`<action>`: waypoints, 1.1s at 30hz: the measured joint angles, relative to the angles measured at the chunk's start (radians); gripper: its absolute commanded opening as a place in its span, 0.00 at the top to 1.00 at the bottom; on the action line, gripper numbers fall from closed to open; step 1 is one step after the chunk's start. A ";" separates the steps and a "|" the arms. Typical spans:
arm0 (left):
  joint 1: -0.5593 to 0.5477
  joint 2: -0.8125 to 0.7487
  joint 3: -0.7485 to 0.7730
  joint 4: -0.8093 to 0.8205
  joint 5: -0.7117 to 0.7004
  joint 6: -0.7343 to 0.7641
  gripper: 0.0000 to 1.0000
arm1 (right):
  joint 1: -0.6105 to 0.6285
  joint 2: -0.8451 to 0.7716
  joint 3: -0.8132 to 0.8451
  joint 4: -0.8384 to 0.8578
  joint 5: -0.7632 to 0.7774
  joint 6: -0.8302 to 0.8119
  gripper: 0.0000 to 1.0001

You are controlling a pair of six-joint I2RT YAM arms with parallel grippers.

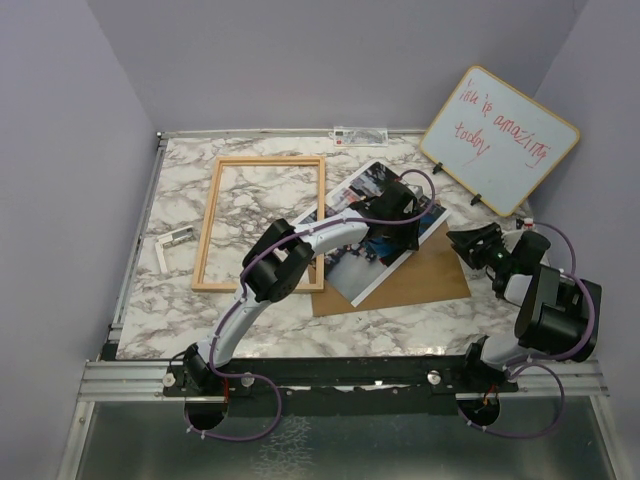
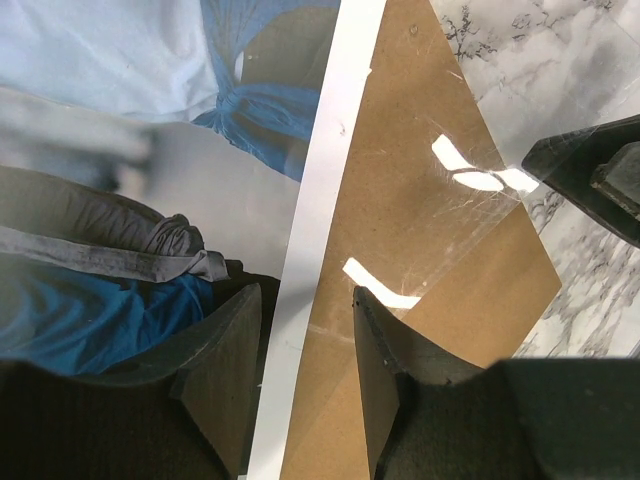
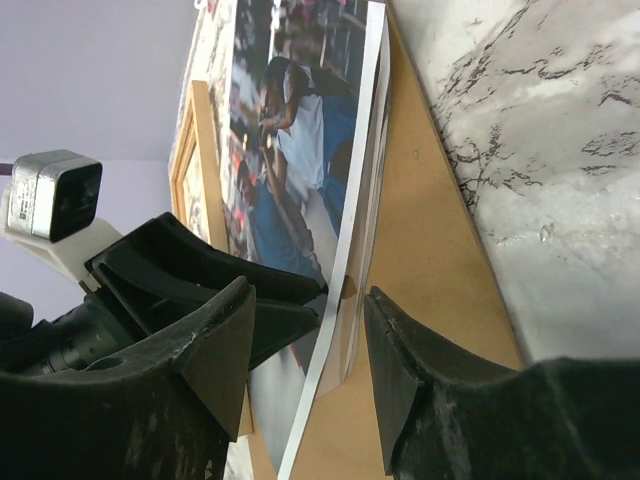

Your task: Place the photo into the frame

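- Table [image 1: 170,300]: marble-patterned top with both arms mounted at its near edge.
- Frame [image 1: 270,159]: light wooden rectangle lying flat on the left half of the table, nothing inside it but the photo's left corner and the marble showing through.
- Photo [image 1: 352,272]: white-bordered colour print lying skewed just right of the frame. Its left corner reaches past the frame's right rail beneath the left arm, and its near-right part overlaps the brown board [image 1: 430,278].
- Clear sheet [image 2: 450,210]: lies over part of the brown board beside the photo's white border and shows bright glints.
- Left gripper [image 2: 305,300]: poised low at the photo's right edge and pointing down. Its jaws stand apart, with the photo's white border and the board's edge showing between them; nothing is clamped.
- Right gripper [image 3: 308,290]: low over the table, right of the photo and aimed left at its right edge. Its jaws stand apart; the photo's edge lines up with the gap, and neither finger touches it.
- Whiteboard [image 1: 500,140]: propped at the far right, bearing red handwriting.
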 measured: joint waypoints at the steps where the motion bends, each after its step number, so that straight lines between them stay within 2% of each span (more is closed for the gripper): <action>1: 0.000 0.000 0.000 0.000 0.000 0.000 0.55 | 0.000 0.003 0.000 0.012 -0.005 0.005 0.48; 6: 0.000 0.000 0.000 0.000 0.000 0.001 0.55 | 0.001 0.051 -0.001 0.076 -0.025 0.032 0.49; 14: 0.000 0.000 0.000 0.000 0.001 0.000 0.55 | 0.015 0.122 -0.008 0.149 -0.037 0.057 0.63; 21: 0.000 0.000 0.002 -0.002 0.003 -0.001 0.55 | 0.056 0.200 -0.011 0.209 -0.035 0.061 0.65; 30: 0.000 0.000 0.006 -0.009 0.009 -0.008 0.55 | 0.098 0.225 -0.019 0.264 0.006 0.060 0.77; 33: 0.001 0.000 0.006 -0.011 0.015 -0.013 0.55 | 0.111 0.246 -0.019 0.302 0.031 0.069 0.78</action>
